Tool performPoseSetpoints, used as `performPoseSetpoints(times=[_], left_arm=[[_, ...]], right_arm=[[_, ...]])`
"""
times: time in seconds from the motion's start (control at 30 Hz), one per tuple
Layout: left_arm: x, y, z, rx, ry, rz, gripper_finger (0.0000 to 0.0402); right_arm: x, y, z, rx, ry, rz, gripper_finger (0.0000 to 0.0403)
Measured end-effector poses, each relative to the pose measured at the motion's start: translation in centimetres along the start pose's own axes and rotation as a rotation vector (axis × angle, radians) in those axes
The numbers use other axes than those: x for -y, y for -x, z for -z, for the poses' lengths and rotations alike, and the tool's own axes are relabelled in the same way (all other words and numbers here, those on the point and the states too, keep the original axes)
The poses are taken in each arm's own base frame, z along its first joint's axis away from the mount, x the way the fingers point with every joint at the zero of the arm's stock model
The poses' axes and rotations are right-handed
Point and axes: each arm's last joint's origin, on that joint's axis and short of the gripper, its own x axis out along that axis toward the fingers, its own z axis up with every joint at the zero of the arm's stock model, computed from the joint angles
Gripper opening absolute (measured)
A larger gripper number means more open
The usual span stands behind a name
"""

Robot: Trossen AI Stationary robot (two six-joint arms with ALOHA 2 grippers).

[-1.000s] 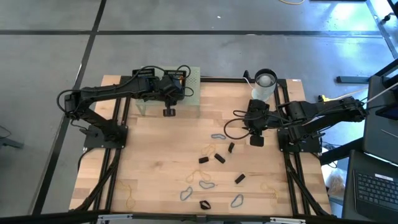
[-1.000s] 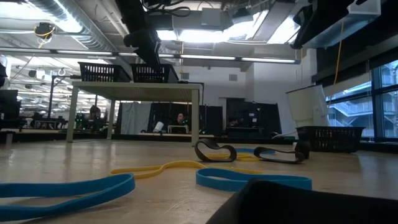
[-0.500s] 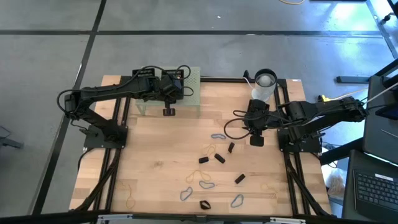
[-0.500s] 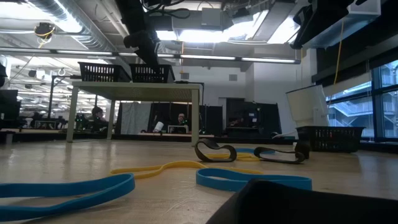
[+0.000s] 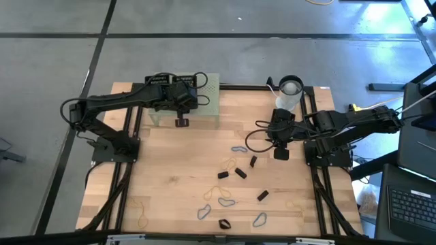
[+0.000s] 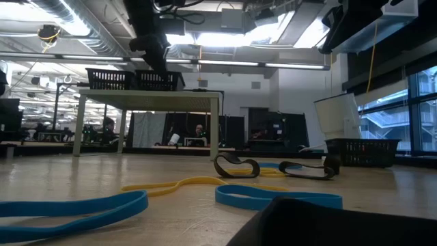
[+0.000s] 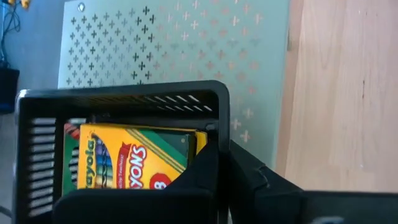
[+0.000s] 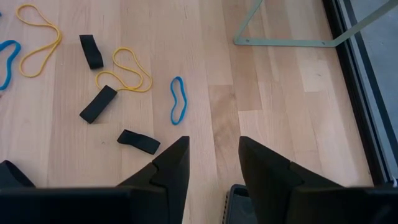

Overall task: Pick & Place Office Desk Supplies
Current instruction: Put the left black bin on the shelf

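Crayon box [image 7: 134, 163]: yellow-green, lying inside a black mesh basket [image 7: 124, 102], lower left of the left wrist view. Basket sits on top of the pale green perforated stand [image 5: 211, 90] at the upper centre of the high view.

Left gripper [image 5: 181, 121] hangs at the front edge of that stand, just above and left of centre in the high view. Its own dark fingers fill the bottom of the wrist view, right over the basket. They're closed.

Rest of the supplies are loose on the wooden table [image 5: 170, 170], centre to lower right in the high view:
- blue loop [image 8: 177, 100] in the middle of the right wrist view, apart from the others
- yellow rubber band [image 8: 127, 70] just left of it, touching one black band [image 8: 97, 103]
- two more black bands nearby, a second yellow band in the upper left corner
- more blue and black loops near the bottom edge of the high view; tan band [image 5: 144, 218] alone at lower left

Right gripper [image 5: 281, 154] hovers right of centre in the high view, fingers [image 8: 171, 168] spread, nothing between them, bare wood below.

White cup [image 5: 289, 93] at upper right, behind the right arm.
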Motion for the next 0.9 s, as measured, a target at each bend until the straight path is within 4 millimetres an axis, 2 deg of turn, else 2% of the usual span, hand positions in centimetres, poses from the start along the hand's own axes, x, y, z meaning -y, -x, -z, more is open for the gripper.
performPoseSetpoints(times=[0.23,0.53,0.9], left_arm=[[-0.03,0.77,0.60,-0.015,-0.001,0.006,0.0009],[-0.04,0.81,0.59,-0.013,0.022,0.005,0.0016],[-0.02,0.86,0.38,-0.002,0.041,-0.027,0.0056]], right_arm=[[0.00,0.01,0.00,0.001,-0.001,-0.002,0.0140],[0.00,0.01,0.00,0.001,-0.001,-0.002,0.0140],[0.00,0.01,0.00,0.001,-0.001,-0.002,0.0140]])
